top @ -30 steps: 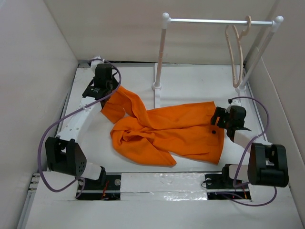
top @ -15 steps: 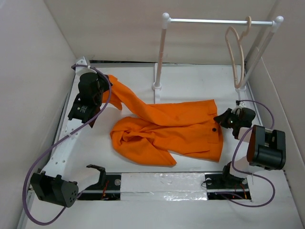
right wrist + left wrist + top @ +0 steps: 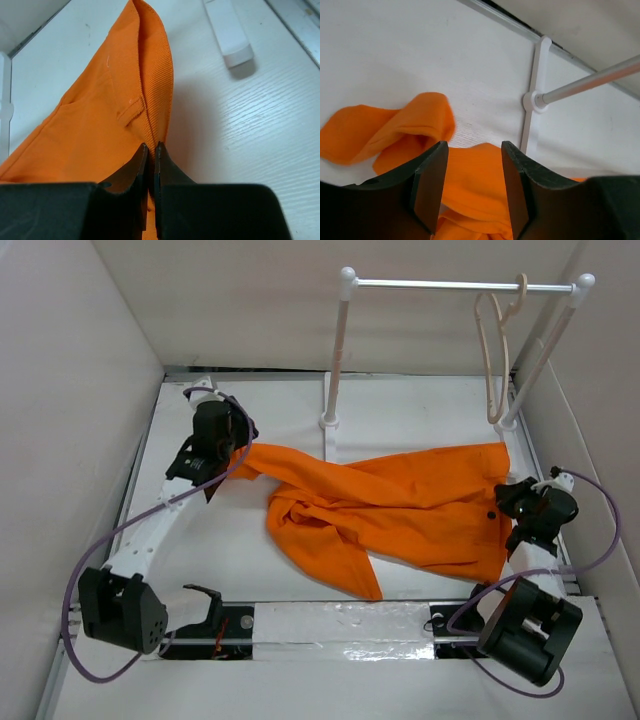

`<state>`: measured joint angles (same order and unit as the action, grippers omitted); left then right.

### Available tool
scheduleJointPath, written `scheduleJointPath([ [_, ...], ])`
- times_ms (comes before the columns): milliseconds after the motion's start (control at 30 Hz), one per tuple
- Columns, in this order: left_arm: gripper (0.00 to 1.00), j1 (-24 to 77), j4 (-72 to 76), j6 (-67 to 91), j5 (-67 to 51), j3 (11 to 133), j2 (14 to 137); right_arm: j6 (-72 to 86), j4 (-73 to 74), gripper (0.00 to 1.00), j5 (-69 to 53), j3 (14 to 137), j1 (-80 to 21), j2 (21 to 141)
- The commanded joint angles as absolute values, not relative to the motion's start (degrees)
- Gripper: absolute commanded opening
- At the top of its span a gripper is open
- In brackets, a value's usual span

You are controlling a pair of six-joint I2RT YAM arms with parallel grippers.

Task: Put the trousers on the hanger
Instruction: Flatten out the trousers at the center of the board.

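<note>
Checking both wrist views, I logged the following.

1. Right claw (image 3: 151, 150): the fingers were pressed together on the waistband edge of the trousers (image 3: 400, 505), pinching a folded hem. A belt loop (image 3: 131, 114) lay just ahead of the tips, and the dark waist button (image 3: 491, 514) sat close beside the claw.
2. Left claw (image 3: 472, 165): the fingers stood spread. Orange leg fabric showed in the gap and ahead of the tips, but I saw no pinch on it.
3. Position: the trousers lay on the white surface (image 3: 400, 420), stretched between the two claws, with the second leg bunched and folded nearer the arm bases.
4. Hanger (image 3: 491, 418): it hung by its hook from the rod of the rack (image 3: 450, 284), above and ahead of the right claw and well apart from the cloth.

Handling notes (judged):
- The cloth looked soft, limp and light. I expected it to sag and fold wherever it was unsupported.
- The ribbed weave should give the fingers fair friction.
- The waistband was the thickest, firmest part, so I rated it the best place to take hold. A single-layer leg hem could slip out.
- The hanger looked thin and free to swing, so I planned to drape the trousers gently and avoid any push.
</note>
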<state>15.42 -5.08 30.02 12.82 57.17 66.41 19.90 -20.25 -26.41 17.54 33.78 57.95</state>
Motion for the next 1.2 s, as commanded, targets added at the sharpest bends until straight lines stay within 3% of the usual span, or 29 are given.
scheduleJointPath([
  [0,0.45,17.05,-7.99,28.74,12.30,61.79,70.57,19.86,-18.72,0.00,-22.94,17.05,34.19,54.94],
  [67,0.62,17.05,-8.35,31.11,16.32,60.48,70.14,19.34,-18.54,0.00,-23.20,17.75,34.19,54.49],
  [233,0.62,10.74,-9.05,40.67,20.03,52.75,67.59,17.49,-19.42,0.00,-25.84,18.28,33.14,57.56],
  [300,0.61,4.94,-6.52,48.49,19.17,43.72,62.59,17.67,-20.82,0.00,-26.19,17.32,33.13,57.74],
  [400,0.69,-3.39,0.42,52.72,13.04,32.19,55.83,16.79,-21.97,0.00,-26.98,16.87,31.82,58.01],
  [533,0.78,-9.92,6.41,55.88,7.13,26.55,53.17,16.96,-21.89,0.00,-26.63,17.23,29.89,57.57],
  [700,0.68,-18.97,11.23,61.25,-4.61,21.89,59.05,16.08,-21.62,0.00,-26.10,17.58,28.74,57.57],
  [800,0.69,-23.90,15.73,61.18,-11.40,22.31,67.21,15.82,-21.97,0.00,-26.89,18.10,27.08,58.18],
  [1033,0.64,-23.91,16.79,58.62,-13.54,28.65,79.36,15.56,-21.53,0.00,-25.14,18.28,23.91,57.48],
  [1167,0.59,-18.29,13.82,57.31,-8.54,34.17,82.25,15.91,-21.36,0.00,-24.26,18.28,23.29,56.87],
])
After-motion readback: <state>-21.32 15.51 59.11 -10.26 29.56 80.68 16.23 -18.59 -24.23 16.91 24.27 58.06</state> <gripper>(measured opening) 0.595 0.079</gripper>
